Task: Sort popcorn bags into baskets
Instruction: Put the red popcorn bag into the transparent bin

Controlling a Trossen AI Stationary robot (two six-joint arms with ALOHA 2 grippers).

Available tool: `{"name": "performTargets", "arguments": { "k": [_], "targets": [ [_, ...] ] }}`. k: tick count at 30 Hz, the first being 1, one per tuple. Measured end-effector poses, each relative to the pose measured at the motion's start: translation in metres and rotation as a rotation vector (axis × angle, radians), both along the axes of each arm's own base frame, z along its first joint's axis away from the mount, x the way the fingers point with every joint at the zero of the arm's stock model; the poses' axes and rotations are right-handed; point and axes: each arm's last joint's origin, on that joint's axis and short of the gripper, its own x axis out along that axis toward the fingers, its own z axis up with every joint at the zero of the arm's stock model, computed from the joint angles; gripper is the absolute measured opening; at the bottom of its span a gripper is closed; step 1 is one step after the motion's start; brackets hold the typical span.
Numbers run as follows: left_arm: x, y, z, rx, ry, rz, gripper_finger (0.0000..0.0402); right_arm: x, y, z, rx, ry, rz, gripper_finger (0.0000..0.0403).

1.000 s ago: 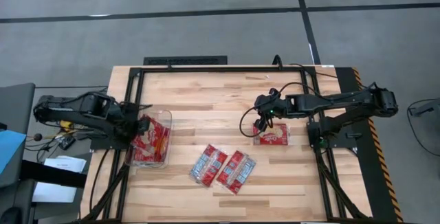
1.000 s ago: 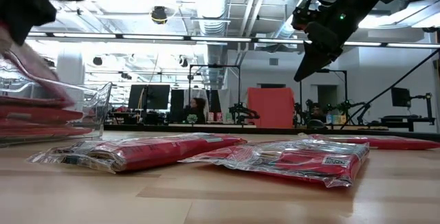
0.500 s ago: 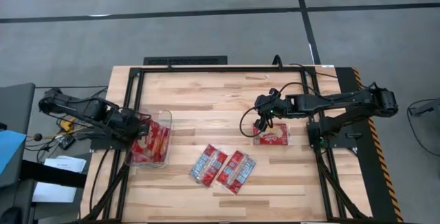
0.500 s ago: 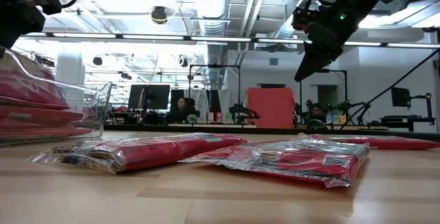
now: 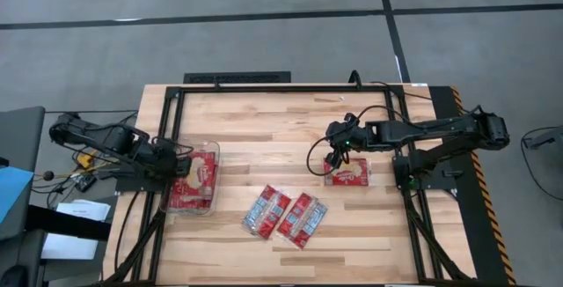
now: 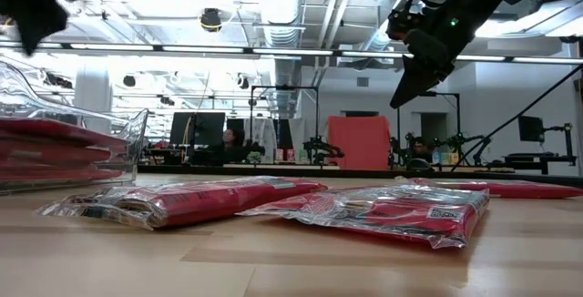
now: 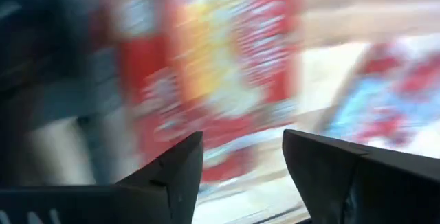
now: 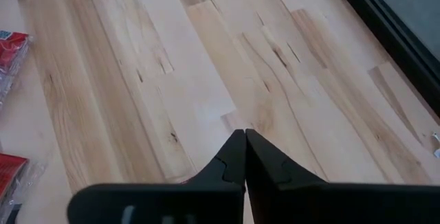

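Observation:
A clear basket (image 5: 216,157) stands at the table's left with several red popcorn bags (image 5: 193,181) stacked flat in it, the top one with a cream-yellow oval (image 7: 213,66). My left gripper (image 7: 242,138) hovers open over the basket's left edge (image 5: 172,160), holding nothing. Two bags (image 5: 266,209) (image 5: 302,219) lie flat side by side near the table's middle. A third bag (image 5: 349,173) lies flat at the right. My right gripper (image 5: 334,158) hangs shut above the table just left of that bag, its fingertips (image 8: 236,141) together over bare wood.
A black metal frame (image 5: 264,88) runs around the table's far, left and right sides. Bare wood (image 5: 264,128) spreads between the basket and the right-hand bag and along the far half. In the low view the basket's wall (image 6: 127,138) rises at the left.
My left gripper has let go of a bag that it held tilted over the basket. The bag has dropped and lies flat on top of the stack. The left arm has swung slightly toward the table's left edge.

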Motion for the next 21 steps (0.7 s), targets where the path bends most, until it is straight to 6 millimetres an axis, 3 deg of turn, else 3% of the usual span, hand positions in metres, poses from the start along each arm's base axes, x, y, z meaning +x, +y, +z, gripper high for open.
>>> {"name": "performTargets", "arguments": {
  "k": [4,9,17,21],
  "targets": [
    [0.016,0.0,0.013,0.11,-0.24,0.073,0.0176,0.0,-0.002,-0.003,0.009,0.016,-0.021,0.0025],
    [0.048,-0.004,0.02,0.283,-0.4,0.139,0.0172,-0.01,-0.008,-0.028,0.135,0.195,-0.232,0.0048],
    [0.107,0.001,0.02,0.395,-0.513,0.06,0.0167,-0.027,0.03,-0.061,0.225,0.274,-0.287,0.0009],
    [0.137,0.014,0.021,0.428,-0.621,0.007,0.0163,-0.04,0.04,-0.077,0.238,0.297,-0.33,0.0028]
  ]
}}
